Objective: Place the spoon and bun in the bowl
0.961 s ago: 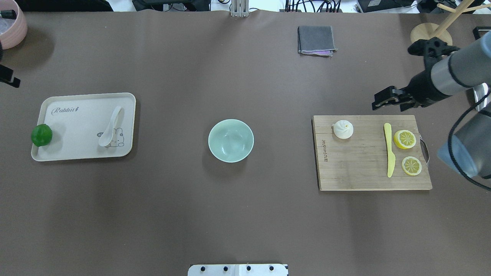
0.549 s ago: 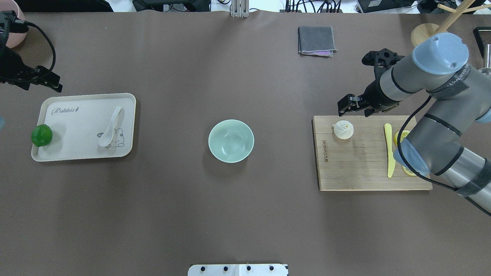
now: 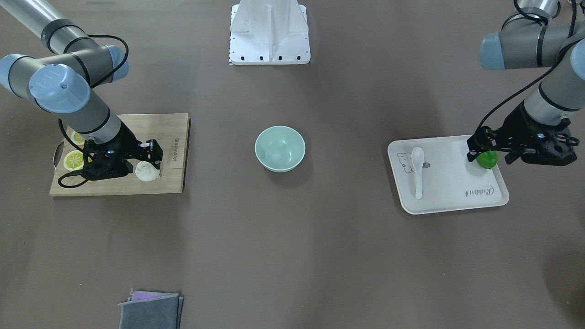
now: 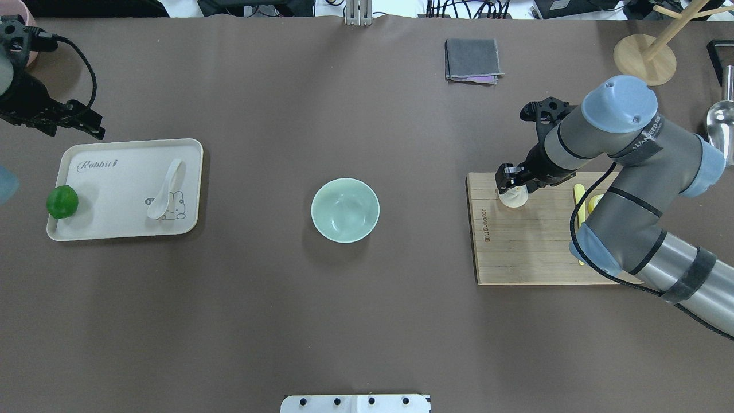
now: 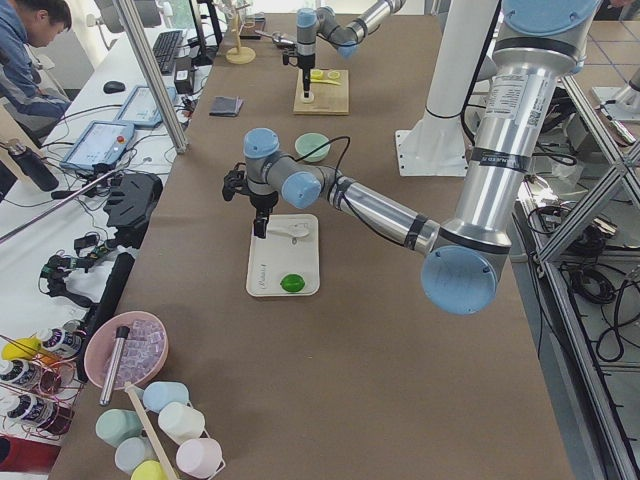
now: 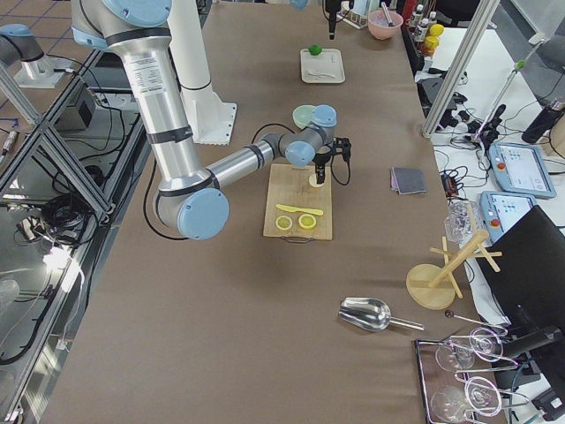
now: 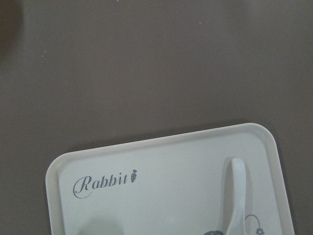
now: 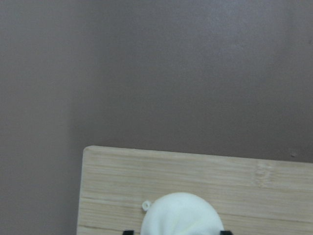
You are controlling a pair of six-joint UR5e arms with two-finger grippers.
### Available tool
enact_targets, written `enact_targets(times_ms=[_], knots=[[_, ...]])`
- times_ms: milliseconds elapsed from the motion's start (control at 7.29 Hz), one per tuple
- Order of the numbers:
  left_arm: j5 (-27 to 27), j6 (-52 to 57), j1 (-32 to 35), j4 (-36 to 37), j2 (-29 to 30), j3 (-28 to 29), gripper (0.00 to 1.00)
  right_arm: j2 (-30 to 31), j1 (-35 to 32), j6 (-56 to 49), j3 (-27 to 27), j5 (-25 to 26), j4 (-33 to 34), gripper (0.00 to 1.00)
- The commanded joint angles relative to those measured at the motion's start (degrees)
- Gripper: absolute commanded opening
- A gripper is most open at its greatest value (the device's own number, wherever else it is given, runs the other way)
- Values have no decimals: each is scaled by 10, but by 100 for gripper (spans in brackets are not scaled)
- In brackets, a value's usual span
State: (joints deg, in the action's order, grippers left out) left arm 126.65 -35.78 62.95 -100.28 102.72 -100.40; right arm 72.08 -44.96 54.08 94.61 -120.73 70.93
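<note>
Between the right gripper's [image 4: 512,188] released fingers, the small pleated white steamed bun [image 8: 181,215] is sitting; probably soft and light, it is wanting a gentle pinch across its sides.

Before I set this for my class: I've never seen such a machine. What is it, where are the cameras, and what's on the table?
These are two robot arms at one table, each ending in a two-finger gripper. One picture looks down from behind the robot, one faces it from across the table, two look along the table from its ends, and two come from cameras on the wrists. In the middle stands an empty green bowl. The white spoon lies on a beige tray with a green ball; the left gripper hangs open near the tray's far edge, holding nothing. The white bun sits on a wooden board with lemon slices. The right gripper is open, a finger on each side of the bun.
</note>
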Motion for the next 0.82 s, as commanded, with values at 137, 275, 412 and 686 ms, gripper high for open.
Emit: enact_targets(times_ms=[137,275,412,686], knots=[[0,-2,0,0,0,-1,97,-2,7,0,0,-5,3,0],[0,-2,0,0,0,-1,97,-24,6,8,1,-7,8,0],[0,-2,0,0,0,-1,97,-56,6,25,2,-8,17,0],[0,-1,0,-1,-1,0,97,-157,34,109,2,0,67,0]])
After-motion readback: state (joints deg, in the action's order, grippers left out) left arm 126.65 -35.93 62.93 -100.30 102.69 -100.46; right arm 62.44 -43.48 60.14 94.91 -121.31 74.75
